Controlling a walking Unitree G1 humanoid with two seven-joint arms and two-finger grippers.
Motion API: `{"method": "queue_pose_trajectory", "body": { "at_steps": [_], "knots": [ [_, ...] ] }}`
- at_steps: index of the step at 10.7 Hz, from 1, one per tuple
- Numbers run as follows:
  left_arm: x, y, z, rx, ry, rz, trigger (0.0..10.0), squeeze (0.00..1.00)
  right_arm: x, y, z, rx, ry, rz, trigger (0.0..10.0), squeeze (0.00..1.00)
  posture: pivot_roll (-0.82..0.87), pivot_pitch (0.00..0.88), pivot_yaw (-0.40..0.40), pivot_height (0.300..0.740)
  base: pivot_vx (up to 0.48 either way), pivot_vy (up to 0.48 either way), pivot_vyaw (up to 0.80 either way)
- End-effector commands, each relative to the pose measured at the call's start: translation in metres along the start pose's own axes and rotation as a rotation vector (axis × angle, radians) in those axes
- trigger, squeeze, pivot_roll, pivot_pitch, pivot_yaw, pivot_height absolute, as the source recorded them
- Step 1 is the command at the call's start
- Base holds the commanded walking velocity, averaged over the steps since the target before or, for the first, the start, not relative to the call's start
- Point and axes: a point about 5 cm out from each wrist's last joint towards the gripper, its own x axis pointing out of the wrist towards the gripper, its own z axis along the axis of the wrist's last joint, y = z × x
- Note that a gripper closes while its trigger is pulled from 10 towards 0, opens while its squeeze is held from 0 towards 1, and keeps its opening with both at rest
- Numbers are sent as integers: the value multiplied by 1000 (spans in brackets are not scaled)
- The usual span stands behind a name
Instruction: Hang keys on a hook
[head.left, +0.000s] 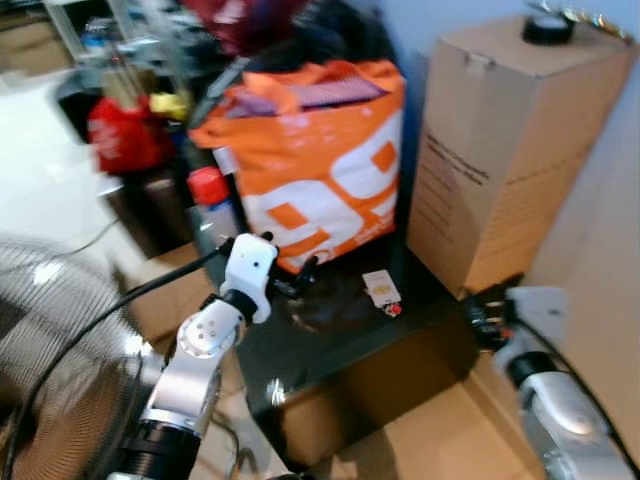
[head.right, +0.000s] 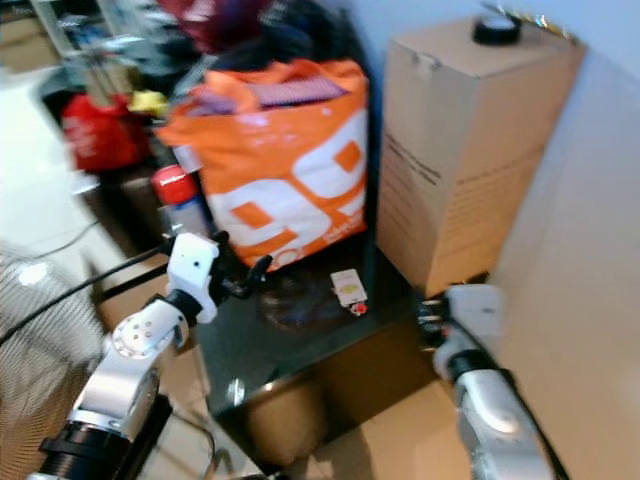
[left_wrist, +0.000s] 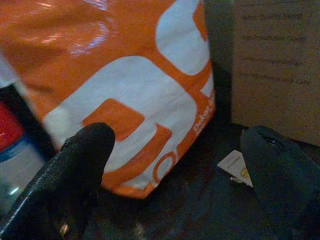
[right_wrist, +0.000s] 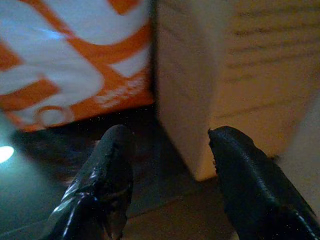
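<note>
A small white key tag (head.left: 381, 287) with a red bit lies on the glossy black table (head.left: 400, 350), just in front of the orange and white bag (head.left: 320, 170). The tag (left_wrist: 234, 166) also appears in the left wrist view, low between the fingers. My left gripper (head.left: 298, 274) hovers over the table's left part, open and empty, pointing at the bag's base, a short way left of the tag. My right gripper (head.left: 487, 308) is open and empty at the table's right edge, by the foot of the tall cardboard box (head.left: 510, 150).
A round black object (head.left: 548, 28) rests on top of the box. A red-capped bottle (head.left: 210, 195) stands left of the bag, with a red bag (head.left: 125, 135) and clutter behind. A fan grille (head.left: 60, 350) is at lower left. A pale wall (head.left: 610, 230) closes the right side.
</note>
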Motion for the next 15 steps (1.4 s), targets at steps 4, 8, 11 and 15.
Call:
{"method": "queue_pose_trajectory", "body": {
  "at_steps": [4, 8, 11, 15],
  "knots": [
    [-7, 4, -3, 0, 7, 26, 10000, 239, 4, -3, 1, -12, -2, -10, 10000, 0, -200, 16, 104, 740, 0, -457, 600],
    [-6, 6, -2, -35, -4, 47, 10000, 267, 5, -3, 1, -4, -6, -37, 10000, 0, -197, 14, 98, 740, 83, 0, 0],
    [-6, 5, -3, -34, 1, 44, 10000, 271, 6, -4, 2, -3, -6, -43, 10000, 0, -199, 14, 96, 740, 358, 0, -267],
    [-6, 6, -4, -36, 3, 41, 10000, 267, 6, -3, 3, -104, -6, -7, 10000, 0, -202, 13, 92, 740, 359, 0, 66]
  ]
}}
